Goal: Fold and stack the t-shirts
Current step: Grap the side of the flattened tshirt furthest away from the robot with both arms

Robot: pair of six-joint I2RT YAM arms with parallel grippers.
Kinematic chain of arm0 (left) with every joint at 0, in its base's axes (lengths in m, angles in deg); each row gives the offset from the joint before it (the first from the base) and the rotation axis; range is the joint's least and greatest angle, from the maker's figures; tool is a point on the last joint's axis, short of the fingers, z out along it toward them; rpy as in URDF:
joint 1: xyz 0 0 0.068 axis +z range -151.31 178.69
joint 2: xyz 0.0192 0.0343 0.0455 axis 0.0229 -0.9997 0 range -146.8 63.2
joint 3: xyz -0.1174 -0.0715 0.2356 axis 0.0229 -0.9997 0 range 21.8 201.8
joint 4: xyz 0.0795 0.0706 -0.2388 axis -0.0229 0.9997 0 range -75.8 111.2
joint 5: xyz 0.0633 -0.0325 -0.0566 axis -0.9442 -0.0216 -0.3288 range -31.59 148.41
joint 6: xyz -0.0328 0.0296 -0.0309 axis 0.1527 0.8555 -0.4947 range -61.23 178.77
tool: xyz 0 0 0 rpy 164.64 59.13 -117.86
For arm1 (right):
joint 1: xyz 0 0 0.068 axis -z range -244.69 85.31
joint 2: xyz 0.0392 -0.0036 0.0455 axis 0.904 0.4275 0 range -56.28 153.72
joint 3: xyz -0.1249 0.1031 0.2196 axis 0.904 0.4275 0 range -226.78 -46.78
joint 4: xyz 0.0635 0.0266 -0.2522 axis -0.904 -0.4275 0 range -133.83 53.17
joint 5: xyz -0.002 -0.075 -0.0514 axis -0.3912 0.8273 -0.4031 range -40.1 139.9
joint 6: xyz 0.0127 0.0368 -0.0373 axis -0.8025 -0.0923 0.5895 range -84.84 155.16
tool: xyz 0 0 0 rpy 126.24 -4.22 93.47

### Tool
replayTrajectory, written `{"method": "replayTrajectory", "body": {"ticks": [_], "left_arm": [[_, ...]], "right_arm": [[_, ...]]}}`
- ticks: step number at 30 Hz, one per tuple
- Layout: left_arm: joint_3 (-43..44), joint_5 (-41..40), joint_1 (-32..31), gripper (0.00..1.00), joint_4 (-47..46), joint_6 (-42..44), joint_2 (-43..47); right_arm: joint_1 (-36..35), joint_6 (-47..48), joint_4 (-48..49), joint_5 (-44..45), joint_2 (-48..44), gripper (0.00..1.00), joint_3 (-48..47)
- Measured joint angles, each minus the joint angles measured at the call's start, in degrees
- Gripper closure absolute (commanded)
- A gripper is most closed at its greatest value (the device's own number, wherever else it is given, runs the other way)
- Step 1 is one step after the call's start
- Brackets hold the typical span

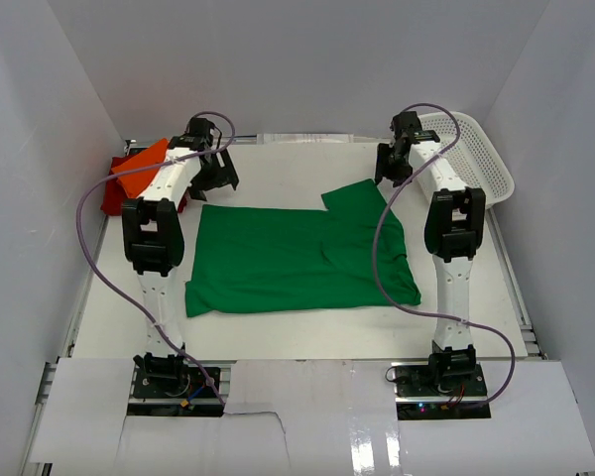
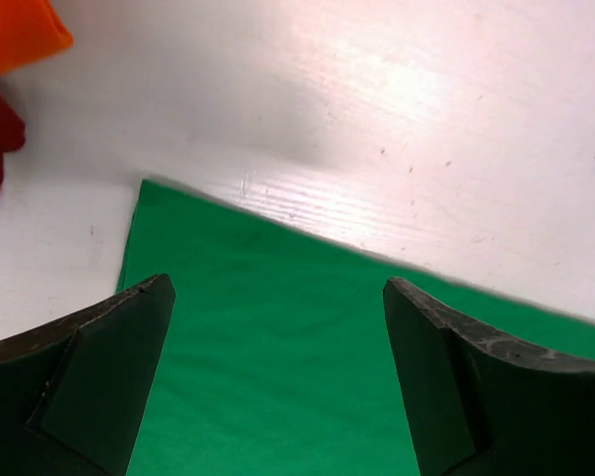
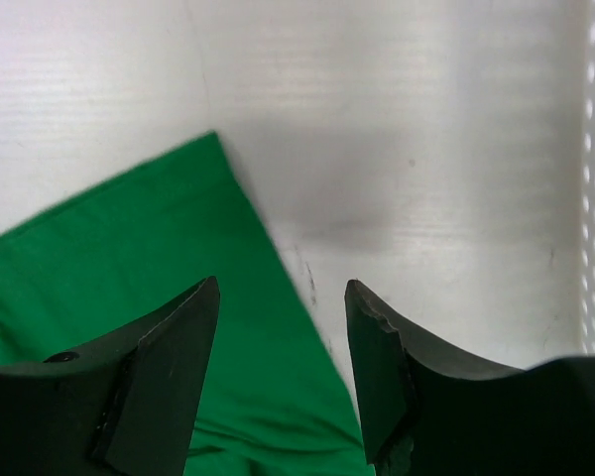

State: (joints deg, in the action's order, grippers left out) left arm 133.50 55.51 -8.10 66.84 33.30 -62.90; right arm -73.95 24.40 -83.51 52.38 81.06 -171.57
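Here we are with the green t-shirt (image 1: 297,260) spread flat across the middle of the white tabletop (image 1: 278,174), one short sleeve poking out at its far-right corner. Both arms reach out over its far edge.

The left gripper (image 2: 278,297) hangs over the green t-shirt's far-left corner with its jaws thrown wide apart and nothing between them. In the left wrist view that corner of cloth sits just under the gap, with bare tabletop beyond it.

Over on the other side, the right gripper (image 3: 283,297) hovers above the outer edge of the green t-shirt's sleeve. Its jaws stand apart too, released, with the sleeve's edge running under the gap and no cloth pinched.

Out past the green t-shirt's far-left corner lies the orange t-shirt (image 1: 141,167). It rests on top of the dark red t-shirt (image 1: 111,198), and the red peeks out beneath it on the side away from the green one.

Well apart from the green t-shirt, beyond its far-right corner, sits the white mesh basket (image 1: 481,159), and neither gripper is touching it
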Motion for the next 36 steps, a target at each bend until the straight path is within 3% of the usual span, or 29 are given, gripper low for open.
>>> {"method": "replayTrajectory", "body": {"ticks": [11, 16, 21, 27, 30, 36], "left_arm": [[4.96, -1.51, 0.79, 0.02, -0.22, -0.13, -3.78], [4.96, -1.66, 2.19, 0.02, -0.28, -0.28, -3.98], [4.85, -1.86, 3.13, 0.02, -0.50, -0.28, -3.98], [3.58, -1.86, 3.37, 0.02, -0.81, -0.28, -3.98], [3.13, -1.81, 3.37, 0.02, -0.87, -0.28, -3.98], [1.11, -1.55, 3.37, 0.02, -1.57, -0.31, -3.98]], "right_arm": [[0.35, 0.72, 11.87, -9.62, 3.78, 0.42, -0.02], [0.15, 0.85, 14.29, -11.96, 5.44, 0.51, -0.02], [0.20, 0.94, 15.89, -13.18, 5.99, 0.53, -0.02], [0.20, 1.79, 17.97, -13.29, 6.47, 0.71, 0.07], [0.22, 2.45, 18.18, -13.14, 6.62, 0.90, 0.07], [0.24, 2.47, 18.23, -12.94, 6.73, 0.92, 0.07]]}}
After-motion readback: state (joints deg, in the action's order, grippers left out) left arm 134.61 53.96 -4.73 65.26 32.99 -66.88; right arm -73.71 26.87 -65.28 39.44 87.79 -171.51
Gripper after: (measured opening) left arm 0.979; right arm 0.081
